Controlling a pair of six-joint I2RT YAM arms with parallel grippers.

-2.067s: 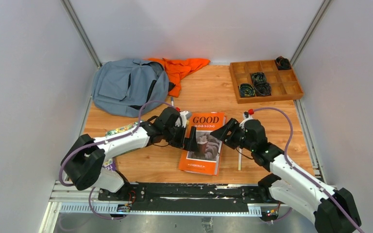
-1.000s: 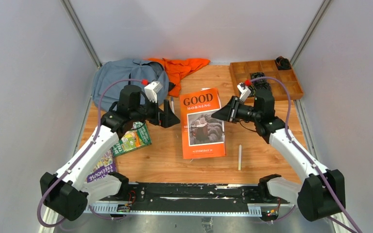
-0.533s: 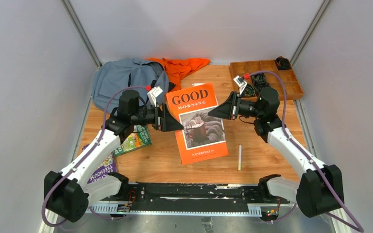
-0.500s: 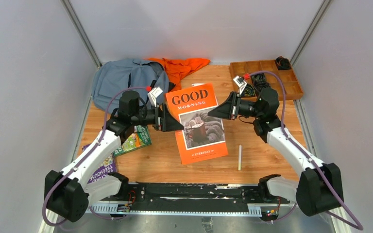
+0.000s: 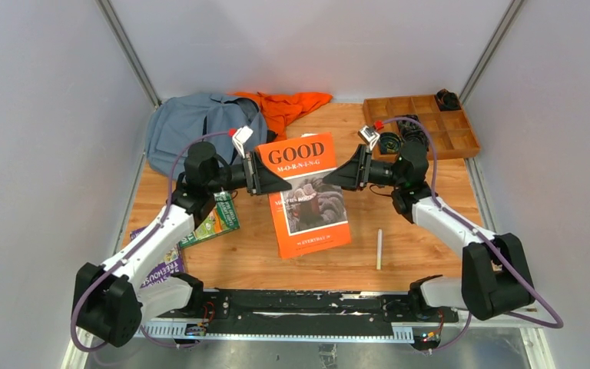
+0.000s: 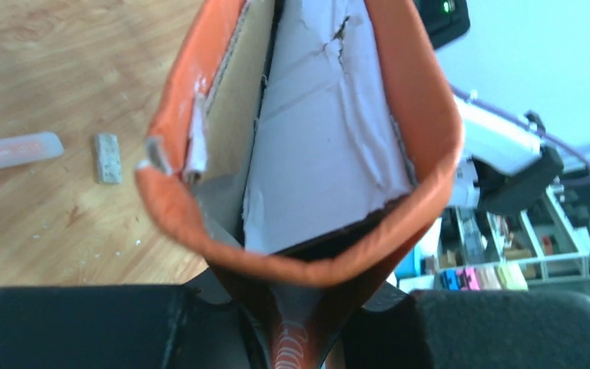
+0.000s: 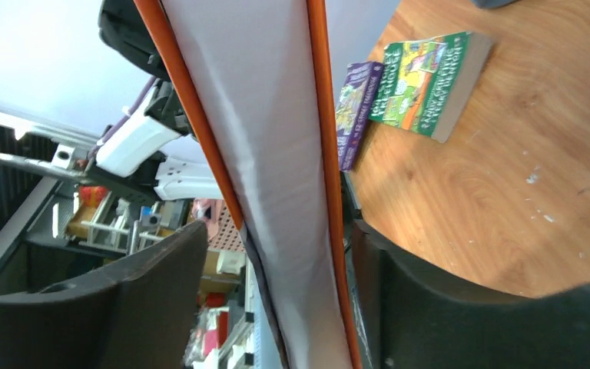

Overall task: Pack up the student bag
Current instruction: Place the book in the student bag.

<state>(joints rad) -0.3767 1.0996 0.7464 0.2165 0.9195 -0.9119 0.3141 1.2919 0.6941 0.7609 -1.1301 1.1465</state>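
Now the left gripper (image 5: 278,181) clamps the orange book (image 5: 311,223) near the student bag (image 5: 192,131) (right gripper (image 5: 335,178) slackening, jaws apart): handover.

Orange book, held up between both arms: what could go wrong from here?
The left gripper pinches the orange book by one edge, and the left wrist view shows its covers splayed and bowed: it may slip or tear.
The right gripper looks loose around the opposite edge; if it lets go, the book could swing down.
The student bag shows no wide opening; the book may snag.
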